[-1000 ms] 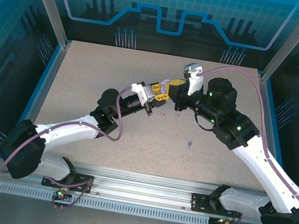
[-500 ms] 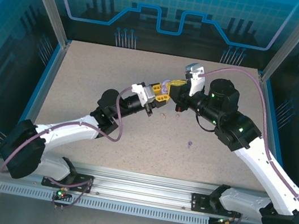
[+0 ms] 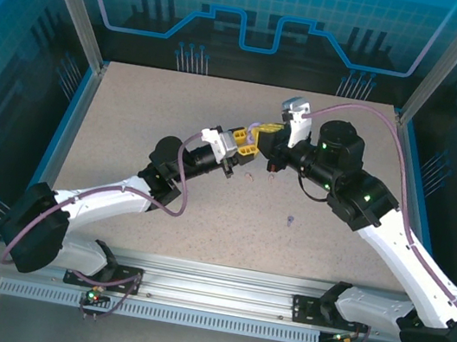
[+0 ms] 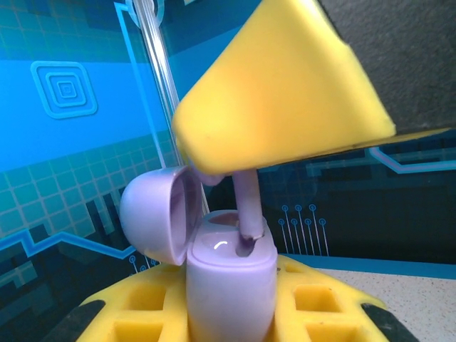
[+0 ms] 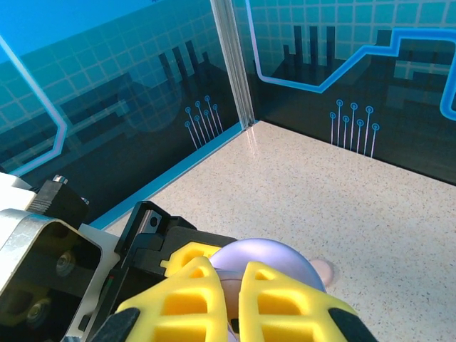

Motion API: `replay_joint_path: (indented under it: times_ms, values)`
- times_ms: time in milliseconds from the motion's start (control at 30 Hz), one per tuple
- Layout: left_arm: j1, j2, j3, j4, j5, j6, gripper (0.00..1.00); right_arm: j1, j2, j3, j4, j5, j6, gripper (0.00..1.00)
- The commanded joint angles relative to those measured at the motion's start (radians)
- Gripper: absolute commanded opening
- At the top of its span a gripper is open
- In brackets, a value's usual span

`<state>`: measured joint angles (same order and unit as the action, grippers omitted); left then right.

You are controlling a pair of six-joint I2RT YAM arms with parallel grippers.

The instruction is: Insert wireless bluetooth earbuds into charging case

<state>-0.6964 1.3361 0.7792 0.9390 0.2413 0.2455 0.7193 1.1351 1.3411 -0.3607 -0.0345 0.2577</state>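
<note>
The right fingers [image 4: 285,85] are pressed together from above on a purple earbud [image 4: 248,199]. They pinch its rounded head, so the stem hangs free and points down. The stem tip sits at the mouth of a socket in the purple charging case [image 4: 228,285], and the bud does not look fully seated yet.

The left fingers [image 4: 313,306] are clamped on the sides of the case body and hold it upright above the desk [image 3: 132,120]. The socket therefore faces the descending bud, and the case cannot slide under the push. The lid [image 4: 153,217] is swung open to one side, away from the stem's path.

In the right wrist view, the right fingers [image 5: 192,299] sit tight side by side, with the lid's dome [image 5: 263,260] just beyond them.

On the desk below lies a pale pink bud [image 5: 322,269]. A small purple speck [image 3: 290,223], probably another bud, lies nearer the arms' bases and well apart from the case.

The main obstruction is the right fingers themselves. They crowd the case top, so pushing the bud deeper risks the fingers touching the rim or the open lid.
</note>
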Motion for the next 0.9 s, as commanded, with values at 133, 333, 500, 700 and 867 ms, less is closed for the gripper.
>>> replay_joint_path:
  times_ms: [133, 333, 500, 700, 867]
  values:
    - [-0.006, -0.021, 0.018, 0.04, 0.021, -0.001, 0.0, 0.0, -0.004, -0.038, 0.016, 0.022, 0.002, 0.08]
    - [-0.006, -0.02, 0.02, 0.039, 0.02, -0.004, 0.0, 0.002, 0.003, -0.032, -0.001, 0.003, -0.035, 0.09]
    - [-0.007, -0.015, 0.022, 0.033, 0.008, -0.013, 0.0, 0.003, -0.001, -0.026, -0.006, 0.001, -0.033, 0.21]
    - [-0.006, 0.0, 0.018, 0.024, 0.004, -0.032, 0.0, 0.003, 0.004, 0.014, -0.014, -0.001, -0.004, 0.36]
    - [-0.006, 0.012, 0.005, 0.044, -0.004, -0.055, 0.0, 0.003, 0.014, 0.065, -0.032, -0.017, 0.016, 0.49]
